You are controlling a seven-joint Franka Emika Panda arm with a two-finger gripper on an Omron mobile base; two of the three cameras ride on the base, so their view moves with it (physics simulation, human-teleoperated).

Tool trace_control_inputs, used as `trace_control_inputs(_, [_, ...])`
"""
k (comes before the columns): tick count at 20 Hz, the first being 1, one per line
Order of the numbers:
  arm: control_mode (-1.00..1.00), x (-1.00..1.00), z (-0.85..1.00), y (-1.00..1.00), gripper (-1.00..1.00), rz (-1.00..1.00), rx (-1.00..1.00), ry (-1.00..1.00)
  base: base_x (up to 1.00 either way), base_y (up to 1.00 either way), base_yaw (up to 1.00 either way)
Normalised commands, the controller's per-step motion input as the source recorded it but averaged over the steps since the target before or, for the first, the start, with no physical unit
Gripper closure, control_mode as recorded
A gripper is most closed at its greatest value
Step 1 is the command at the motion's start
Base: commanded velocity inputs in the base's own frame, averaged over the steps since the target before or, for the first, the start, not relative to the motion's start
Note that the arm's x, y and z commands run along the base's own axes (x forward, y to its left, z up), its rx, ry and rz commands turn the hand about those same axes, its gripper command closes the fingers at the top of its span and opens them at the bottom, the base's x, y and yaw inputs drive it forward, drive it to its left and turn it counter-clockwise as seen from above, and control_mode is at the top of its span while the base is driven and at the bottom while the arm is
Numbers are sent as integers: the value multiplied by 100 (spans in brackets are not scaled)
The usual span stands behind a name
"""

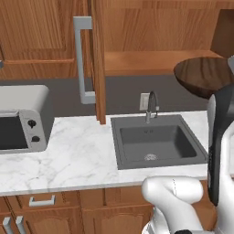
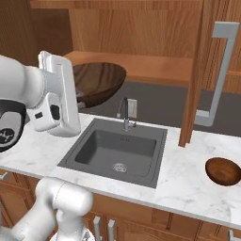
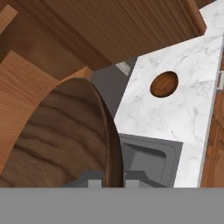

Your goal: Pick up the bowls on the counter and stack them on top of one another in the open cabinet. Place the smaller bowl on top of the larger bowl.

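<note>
On the marble desk (image 2: 188,181) the smaller bowl (image 2: 223,171) sits at lower right, while the fingers (image 3: 113,180) clench the larger bowl's (image 2: 96,82) rim at upper left, before the open cabinet (image 2: 141,63).

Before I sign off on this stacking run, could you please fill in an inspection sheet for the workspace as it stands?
Surface: white marble counter with an inset grey sink and faucet.
Job's things: larger bowl, dark brown, lifted in front of the open cabinet shelf, not yet set down; smaller bowl upright on the counter right of the sink.
Clutter: toaster oven at the counter's left end.
Grippers: gripper shut on the larger bowl's rim.
Cables: nothing seen.
Surroundings: cabinet door swung open with grey bar handle; wall outlet behind the faucet; base cabinets below.
</note>
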Motion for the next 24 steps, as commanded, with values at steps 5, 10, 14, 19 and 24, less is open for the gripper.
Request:
trace_control_inputs(5, [-100, 13, 33, 8, 100, -6, 1, 0, 0, 0, 0])
trace_control_inputs(10, [-100, 6, 32, 6, 100, -5, 5, 4, 0, 0, 0])
trace_control_inputs(14, [-100, 11, 19, 10, 100, -4, 6, 5, 0, 0, 0])
trace_control_inputs(19, [-100, 19, 1, 6, 100, 0, 11, 1, 0, 0, 0])
trace_control_inputs(24, [-100, 25, 0, 1, 100, 0, 8, -2, 0, 0, 0])
